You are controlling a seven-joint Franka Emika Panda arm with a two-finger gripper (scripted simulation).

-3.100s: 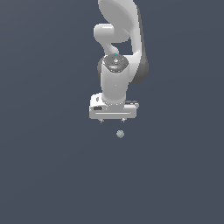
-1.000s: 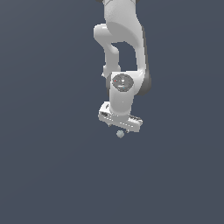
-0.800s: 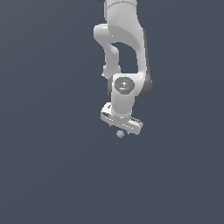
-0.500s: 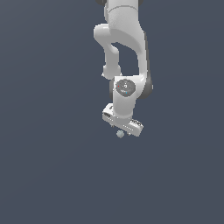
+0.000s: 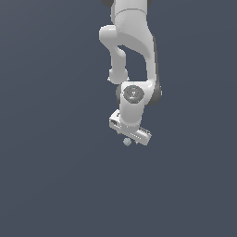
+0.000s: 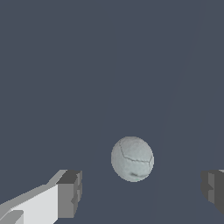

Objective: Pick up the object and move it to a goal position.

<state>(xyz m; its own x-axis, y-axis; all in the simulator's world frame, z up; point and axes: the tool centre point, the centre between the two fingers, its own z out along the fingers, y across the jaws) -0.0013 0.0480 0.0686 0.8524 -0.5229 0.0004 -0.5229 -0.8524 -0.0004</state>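
Flat dark slate-grey background everywhere, no texture or edges to it. Gripper (image 5: pixel 127 140) jaws spread wide: in the wrist view the grey blocky fingertips (image 6: pixel 70 194) sit well apart with the ball (image 6: pixel 132 158) between them, touching neither, nothing gripped. Ball (image 5: pixel 127 141) is a small pale grey-green sphere with faint crack-like seams, just under the tilted white gripper body in the exterior view; arm links are smooth glossy white.

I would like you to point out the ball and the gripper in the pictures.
ball (image 6: pixel 132 159): wrist view, middle of its pale cracked surface.
ball (image 5: pixel 127 141): exterior view, its centre, just under the gripper.
gripper (image 6: pixel 140 192): wrist view, midway between the two dark fingertips, jaws apart.
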